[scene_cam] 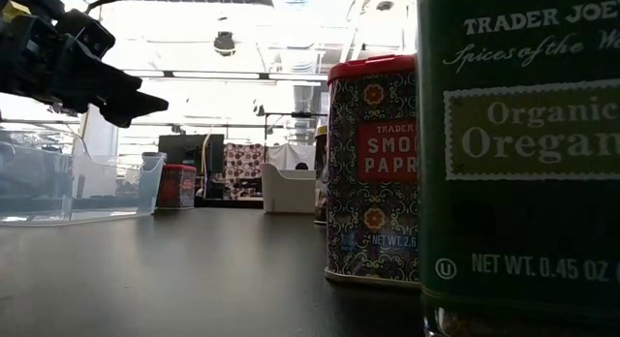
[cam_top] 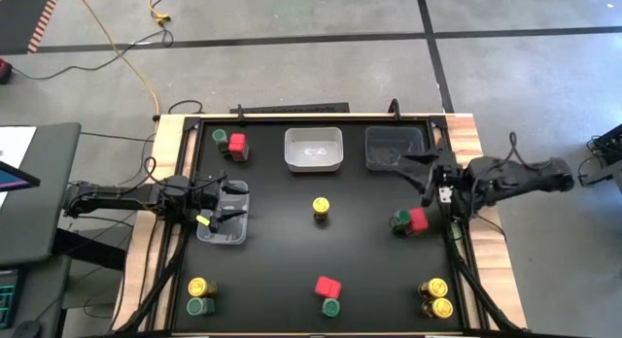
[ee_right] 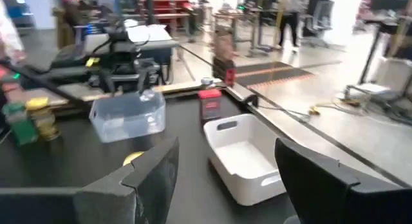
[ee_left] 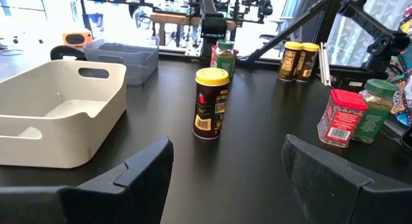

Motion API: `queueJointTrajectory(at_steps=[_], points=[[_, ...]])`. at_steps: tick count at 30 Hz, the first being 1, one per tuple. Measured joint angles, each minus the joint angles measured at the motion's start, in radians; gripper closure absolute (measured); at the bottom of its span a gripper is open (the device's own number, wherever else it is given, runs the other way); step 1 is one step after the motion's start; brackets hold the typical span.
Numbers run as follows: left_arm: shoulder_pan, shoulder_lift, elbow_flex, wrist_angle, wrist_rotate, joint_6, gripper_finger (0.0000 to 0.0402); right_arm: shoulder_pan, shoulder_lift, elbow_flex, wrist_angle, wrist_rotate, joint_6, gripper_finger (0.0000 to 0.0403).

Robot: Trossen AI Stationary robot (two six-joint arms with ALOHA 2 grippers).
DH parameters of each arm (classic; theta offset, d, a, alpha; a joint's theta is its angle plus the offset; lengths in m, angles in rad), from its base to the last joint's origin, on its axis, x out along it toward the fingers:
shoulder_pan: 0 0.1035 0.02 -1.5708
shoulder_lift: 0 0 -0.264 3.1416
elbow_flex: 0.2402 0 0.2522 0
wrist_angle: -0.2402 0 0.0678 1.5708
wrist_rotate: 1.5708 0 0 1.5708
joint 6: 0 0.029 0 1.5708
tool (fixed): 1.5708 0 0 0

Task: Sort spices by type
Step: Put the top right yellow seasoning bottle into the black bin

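Note:
The spices stand in small groups on the black table. A yellow-lidded jar (cam_top: pixel 321 210) (ee_left: pixel 210 103) is alone at the middle. A red box (cam_top: pixel 419 219) and a green-lidded jar (cam_top: pixel 400 220) stand just near of my right gripper (cam_top: pixel 428 178) (ee_right: pixel 225 153), which is open and empty. My left gripper (cam_top: pixel 230 214) (ee_left: pixel 225 153) hovers open over a clear tray (cam_top: pixel 222 226) at the left, pointing toward the middle jar. Other pairs: red box (cam_top: pixel 328 287) with a green jar (cam_top: pixel 331 306), and two yellow jars (cam_top: pixel 437 297).
A white tray (cam_top: pixel 314 150) and a darker clear tray (cam_top: pixel 397 147) sit at the far edge. A green jar (cam_top: pixel 221 138) and red box (cam_top: pixel 238 146) stand far left; a yellow jar (cam_top: pixel 197 287) and green jar (cam_top: pixel 199 305) near left. Bare table lies around the middle jar.

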Motion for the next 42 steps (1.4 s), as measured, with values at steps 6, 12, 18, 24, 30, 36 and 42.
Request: queueJointTrajectory(at_steps=[6,12,18,24,30,36,42], points=[[0.000,0.000,0.000,0.000,0.000,0.000,0.0123,0.040,0.249,0.305,-0.348,0.047,0.305,0.0117],[0.000,0.000,0.000,0.000,0.000,0.000,0.0123,0.050,0.484,0.534,-0.691,-0.029,0.687,0.0117],[0.000,0.000,0.000,0.000,0.000,0.000,0.0123,0.050,0.585,0.566,-0.708,-0.052,0.647,0.0117],[0.000,0.000,0.000,0.000,0.000,0.000,0.0123,0.050,0.643,0.566,-0.702,-0.098,0.749,0.0116],[0.000,0.000,0.000,0.000,0.000,0.000,0.0123,0.048,0.684,0.566,-0.773,-0.204,0.874,0.0084],[0.000,0.000,0.000,0.000,0.000,0.000,0.0123,0.052,0.698,0.566,-0.804,-0.300,0.937,0.0026],[0.000,0.000,0.000,0.000,0.000,0.000,0.0123,0.067,0.698,0.566,-0.807,-0.389,1.039,0.0006]])
